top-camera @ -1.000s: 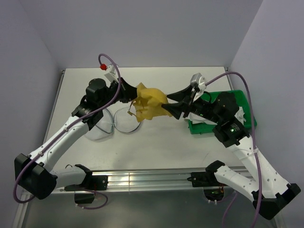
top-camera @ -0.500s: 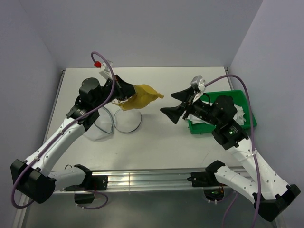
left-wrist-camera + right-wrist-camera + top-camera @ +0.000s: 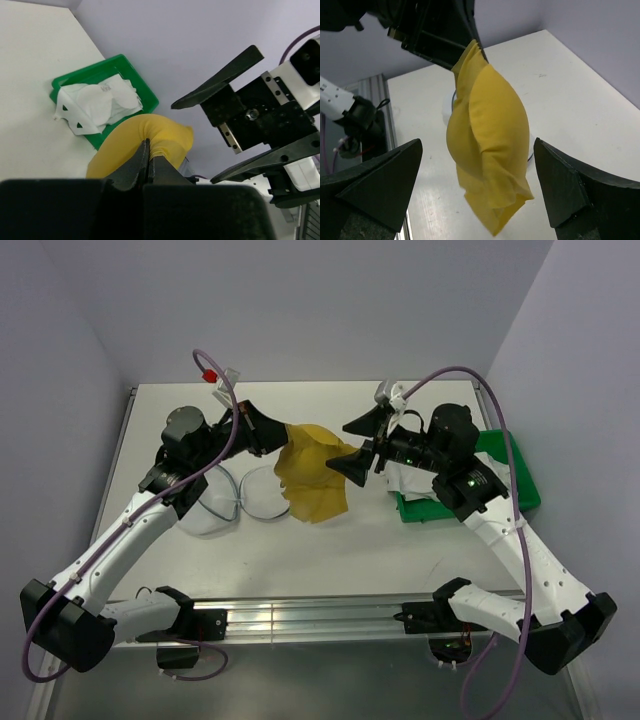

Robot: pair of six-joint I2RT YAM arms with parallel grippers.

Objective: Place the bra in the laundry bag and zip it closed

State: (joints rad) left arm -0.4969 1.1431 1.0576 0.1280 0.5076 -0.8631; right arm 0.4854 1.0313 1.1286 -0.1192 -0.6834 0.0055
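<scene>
The yellow bra [image 3: 312, 478] hangs in the air over the middle of the table, pinched at its top edge by my left gripper [image 3: 268, 434], which is shut on it. In the left wrist view the fingertips [image 3: 145, 150] meet on the bra's yellow fabric [image 3: 162, 135]. My right gripper [image 3: 353, 446] stands wide open just to the right of the bra. Seen from the right wrist, the bra [image 3: 487, 130] dangles between the spread fingers of that gripper [image 3: 478, 150], and neither touches it. The laundry bag [image 3: 240, 502] lies open on the table below my left arm, its translucent hoops side by side.
A green tray [image 3: 524, 490] holding crumpled white cloth [image 3: 412, 483] stands at the right under my right arm; the left wrist view shows the tray [image 3: 131, 66] too. Lilac walls close in the table at the back and on both sides.
My right gripper has opened wide beside the bra. The bra, earlier bunched at my left gripper, now hangs down lengthwise. My left gripper keeps its hold.
</scene>
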